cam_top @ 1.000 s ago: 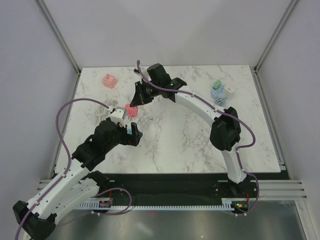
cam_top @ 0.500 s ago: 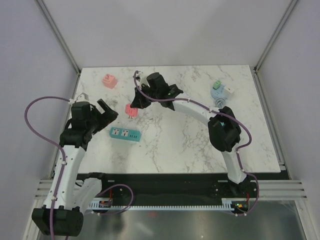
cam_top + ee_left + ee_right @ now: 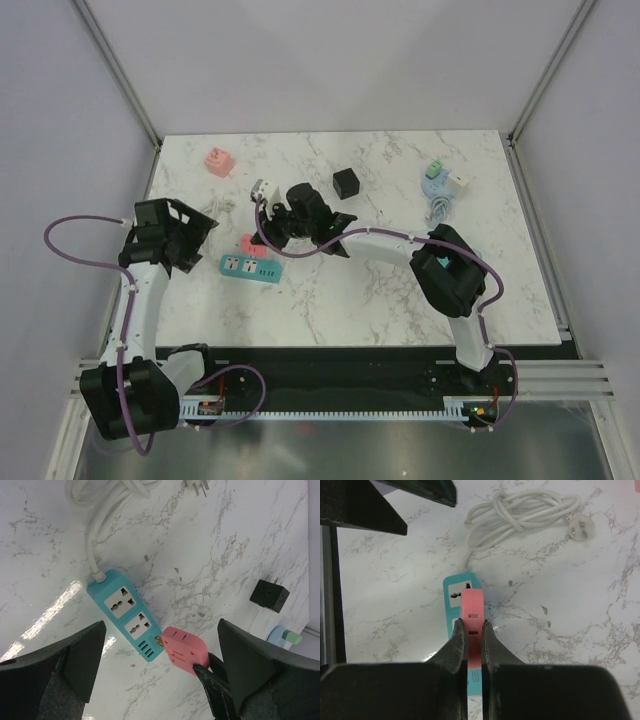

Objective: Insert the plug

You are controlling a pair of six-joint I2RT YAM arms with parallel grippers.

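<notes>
Table [image 3: 400, 290]: one, white marble, carrying everything below.
Left tool [image 3: 197, 238]: fingers spread wide, holding nothing; it hangs just beside the power strip's cord end.
Right tool [image 3: 471, 627]: clamped on the pink plug.
Cord [image 3: 520, 512]: one white coil, beyond the right tool's fingertips, running into the strip.
Power strip [image 3: 127, 617]: one, teal, two sockets and a row of small ports; flat on the table, directly under the right tool's fingertips.
Pink plug [image 3: 472, 611]: one in the right tool, over the strip's port end; contact cannot be told.
Pink adapter [image 3: 218, 161]: one more, well apart from both tools.
Black adapter [image 3: 347, 182]: one, behind the right tool.
Blue-and-green adapter [image 3: 436, 178]: one, far from both tools.
</notes>
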